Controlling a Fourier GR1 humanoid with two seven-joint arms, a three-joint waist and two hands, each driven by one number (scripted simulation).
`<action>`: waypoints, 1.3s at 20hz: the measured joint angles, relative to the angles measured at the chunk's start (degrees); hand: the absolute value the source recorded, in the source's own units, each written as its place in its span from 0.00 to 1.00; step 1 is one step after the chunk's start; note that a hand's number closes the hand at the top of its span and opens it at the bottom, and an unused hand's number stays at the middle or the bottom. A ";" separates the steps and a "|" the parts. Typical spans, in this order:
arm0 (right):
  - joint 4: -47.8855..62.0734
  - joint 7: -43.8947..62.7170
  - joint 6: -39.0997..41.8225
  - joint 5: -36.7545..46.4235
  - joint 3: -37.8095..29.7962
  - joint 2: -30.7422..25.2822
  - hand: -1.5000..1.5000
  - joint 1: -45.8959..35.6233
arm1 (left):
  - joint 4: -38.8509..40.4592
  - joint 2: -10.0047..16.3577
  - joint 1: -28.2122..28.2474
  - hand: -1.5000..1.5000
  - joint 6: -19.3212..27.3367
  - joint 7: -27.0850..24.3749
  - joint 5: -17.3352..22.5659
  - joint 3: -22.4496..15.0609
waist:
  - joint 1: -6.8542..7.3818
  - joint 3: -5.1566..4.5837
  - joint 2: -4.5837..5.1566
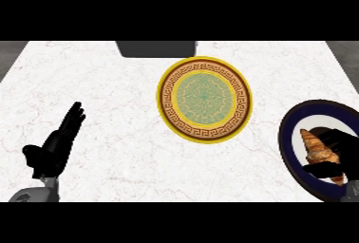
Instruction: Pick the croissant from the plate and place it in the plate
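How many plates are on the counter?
2: a yellow patterned plate at the centre; a dark-rimmed plate at the right edge, bearing the croissant that the right hand grasps.

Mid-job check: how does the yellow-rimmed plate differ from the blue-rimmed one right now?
The yellow-rimmed plate has a green and brown patterned face; the blue-rimmed plate is white inside. The yellow-rimmed plate lies bare at the view's middle; the blue-rimmed plate, cut off at the right edge, holds the croissant, with the right robot hand curled round it. Both are round.

The white marble table [105, 95] carries a yellow plate [204, 97], a dark-rimmed plate [288, 142] and a grey box [155, 48].
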 measured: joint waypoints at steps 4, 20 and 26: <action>-9.83 4.08 -2.09 1.11 2.43 5.31 1.00 8.63 | -0.05 -0.10 0.52 0.50 0.37 0.00 -0.10 0.33 | -1.11 -0.22 -0.33; -53.72 17.08 -1.39 28.52 26.16 13.00 1.00 32.75 | -1.74 -0.48 0.29 0.50 -0.51 1.53 -0.58 0.75 | -0.17 1.26 0.74; -58.10 21.01 2.31 40.72 32.27 14.92 1.00 25.11 | -0.99 -0.73 0.08 0.50 -1.07 0.77 -0.96 0.86 | 0.37 1.27 0.84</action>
